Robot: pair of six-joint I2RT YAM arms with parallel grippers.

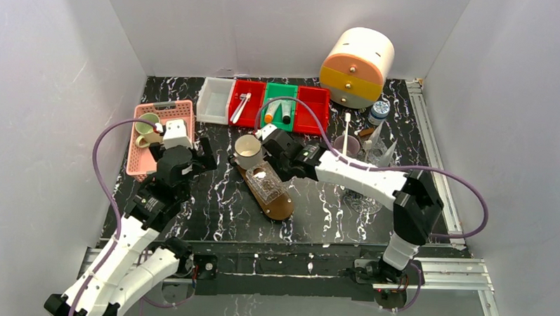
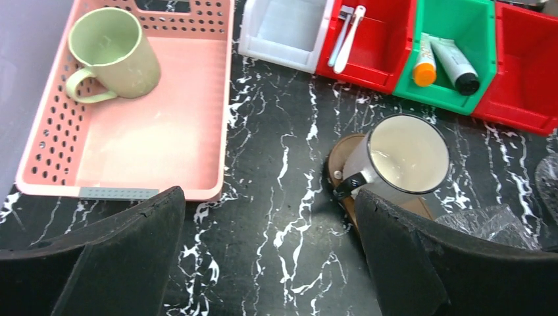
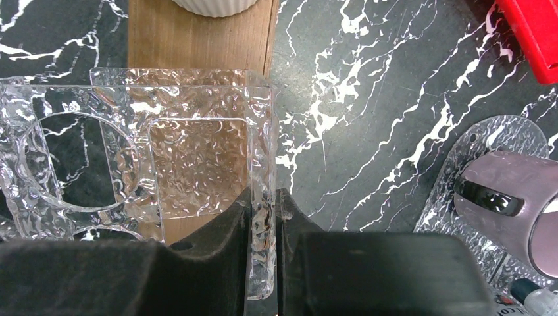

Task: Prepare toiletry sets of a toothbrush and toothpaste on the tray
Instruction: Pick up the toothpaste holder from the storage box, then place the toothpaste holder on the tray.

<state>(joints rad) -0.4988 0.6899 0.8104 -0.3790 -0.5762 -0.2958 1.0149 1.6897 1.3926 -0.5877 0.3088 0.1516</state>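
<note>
Two slim white toothbrushes (image 1: 240, 106) lie in a red bin (image 2: 368, 59), also shown in the left wrist view (image 2: 349, 36). An orange-capped tube (image 2: 425, 62) and a dark-capped tube (image 2: 457, 64) lie in the green bin (image 1: 279, 95). The brown wooden tray (image 1: 281, 206) carries a white ribbed cup (image 1: 249, 151), and a clear textured holder (image 1: 266, 185) is held above the tray. My right gripper (image 3: 263, 197) is shut on one wall of that clear holder (image 3: 191, 151) over the tray (image 3: 197, 39). My left gripper (image 2: 270, 250) is open and empty over the table, left of the cup (image 2: 405, 155).
A pink basket (image 1: 140, 160) with a green mug (image 2: 112, 52) stands at the left. A white bin (image 1: 214, 99) and a second red bin (image 1: 313, 108) flank the row. A round cream-and-yellow drawer unit (image 1: 356, 66), a bottle (image 1: 379, 111) and clear glassware (image 1: 362, 150) stand at the right.
</note>
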